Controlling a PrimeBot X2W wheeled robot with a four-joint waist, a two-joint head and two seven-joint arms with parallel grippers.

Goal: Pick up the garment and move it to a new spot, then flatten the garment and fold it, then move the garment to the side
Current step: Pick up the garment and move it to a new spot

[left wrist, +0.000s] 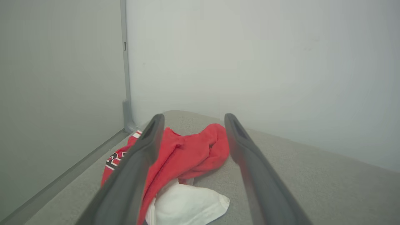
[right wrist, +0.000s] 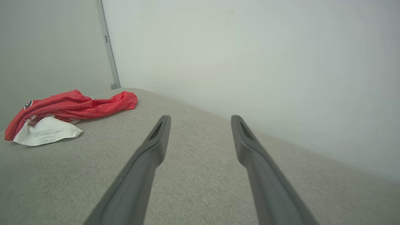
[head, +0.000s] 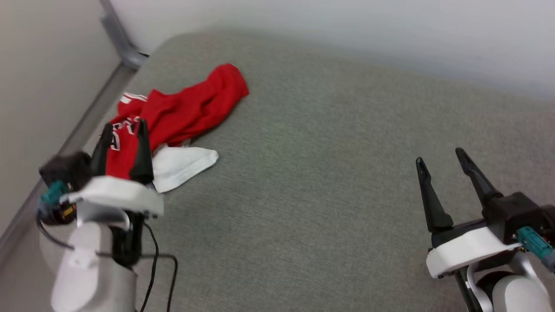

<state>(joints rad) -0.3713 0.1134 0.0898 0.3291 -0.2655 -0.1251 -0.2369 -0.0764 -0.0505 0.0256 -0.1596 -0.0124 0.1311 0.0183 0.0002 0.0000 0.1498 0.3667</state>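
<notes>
Picking up the garment (head: 182, 108) looks like the step in hand, and nothing is gripped yet. The red jersey lies crumpled at about ten o'clock on the tabletop (head: 303, 182), close to the far left corner. One white sleeve (head: 184, 164) spills out of the heap toward five o'clock, and a scrap of black-and-white lettering (head: 119, 132) shows on its left side.

The left end effector (head: 123, 125) hovers by the near edge of the heap with its two dark fingers spread apart and nothing between them. In its wrist view the red cloth sits framed in the gap. The right end effector (head: 439, 156) waits at about four o'clock, well apart from the cloth, its fingers likewise spread wide and empty.

A good pick probably means lowering the left fingers onto a thick red fold rather than the loose sleeve, so the whole bundle lifts together. Pinching a single thin layer risks dragging the jersey instead of raising it. The open area toward three o'clock seems the natural new spot, within easy reach of both arms for flattening.

The tabletop is covered in grey woven fabric, which may cling a little to the jersey. A pale wall (head: 347, 39) stands at twelve o'clock, a plain side panel (head: 39, 86) at nine o'clock, and a grey post (head: 119, 39) marks the corner between them.
</notes>
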